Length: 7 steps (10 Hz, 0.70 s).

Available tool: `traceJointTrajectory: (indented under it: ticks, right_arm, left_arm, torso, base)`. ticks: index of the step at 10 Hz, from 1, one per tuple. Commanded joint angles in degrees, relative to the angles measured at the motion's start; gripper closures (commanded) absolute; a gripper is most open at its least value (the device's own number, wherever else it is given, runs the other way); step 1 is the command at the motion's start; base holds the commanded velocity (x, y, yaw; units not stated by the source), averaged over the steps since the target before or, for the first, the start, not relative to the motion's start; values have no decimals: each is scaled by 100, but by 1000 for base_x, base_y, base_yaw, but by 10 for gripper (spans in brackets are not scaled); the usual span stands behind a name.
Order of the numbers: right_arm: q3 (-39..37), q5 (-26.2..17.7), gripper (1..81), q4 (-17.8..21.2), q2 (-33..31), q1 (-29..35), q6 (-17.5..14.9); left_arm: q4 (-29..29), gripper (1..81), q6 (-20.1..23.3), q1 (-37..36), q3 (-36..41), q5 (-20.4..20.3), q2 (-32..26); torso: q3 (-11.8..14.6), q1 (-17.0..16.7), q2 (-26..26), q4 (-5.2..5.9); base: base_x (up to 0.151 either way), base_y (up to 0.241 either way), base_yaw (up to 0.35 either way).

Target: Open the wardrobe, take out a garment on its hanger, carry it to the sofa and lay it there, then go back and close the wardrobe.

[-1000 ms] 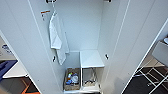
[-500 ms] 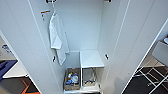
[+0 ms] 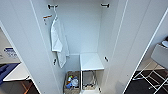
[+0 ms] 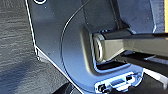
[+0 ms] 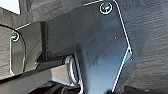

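Observation:
The wardrobe [image 3: 87, 35] stands right in front of me in the head view with both doors swung wide: the left door [image 3: 25, 50] and the right door [image 3: 135, 45]. Inside, a white top [image 3: 58, 42] hangs limp from the upper left bracket [image 3: 52, 6], close to the left wall. The upper right bracket [image 3: 105, 5] carries nothing. The wrist views give only the robot's own dark plate and bar over dark floor.
A white shelf box [image 3: 90, 61] sits low on the right inside the wardrobe. A basket [image 3: 72, 82] of small items stands on the wardrobe floor beside it. A white chair [image 3: 160, 57] is at the right edge and a white table [image 3: 15, 72] at the left.

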Motion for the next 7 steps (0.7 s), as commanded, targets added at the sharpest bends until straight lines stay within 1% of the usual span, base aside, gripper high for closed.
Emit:
traceJointTrajectory:
  ticks: [1, 3, 4, 5, 6, 7]
  right_arm:
    - [13, -323, 10, 38, -10, 244, 4]
    - [56, -323, 10, 56, -133, 402, 21]
    - [247, -323, 10, 56, -341, 507, 21]
    - [549, -332, 10, 56, -590, 595, 21]
    - [1134, -332, 10, 56, -1079, 700, 21]
    - [1582, -323, 10, 65, -1483, 815, 30]
  left_arm:
    - [-1360, 10, 967, -300, 81, 8, -121]
    - [-1264, 10, 1037, -361, 46, -89, -165]
    - [-1098, 10, 1064, -449, 46, -80, -225]
    - [-1035, 10, 1064, -519, 150, -115, -383]
    - [-1018, 10, 1064, -554, 369, -142, -602]
    - [-1026, 10, 1064, -599, 755, -167, -935]
  torso:
    - [-11, 0, 0, 0]
    - [103, -7, -6, 0]
    - [127, -7, -6, 0]
    - [114, -7, -6, 0]
    - [114, -7, -6, 0]
    - [114, -7, -6, 0]
  base:
    - [0, 0, 0]
    - [0, 0, 0]
    - [0, 0, 0]
    - [0, 0, 0]
    - [0, 0, 0]
    - [0, 0, 0]
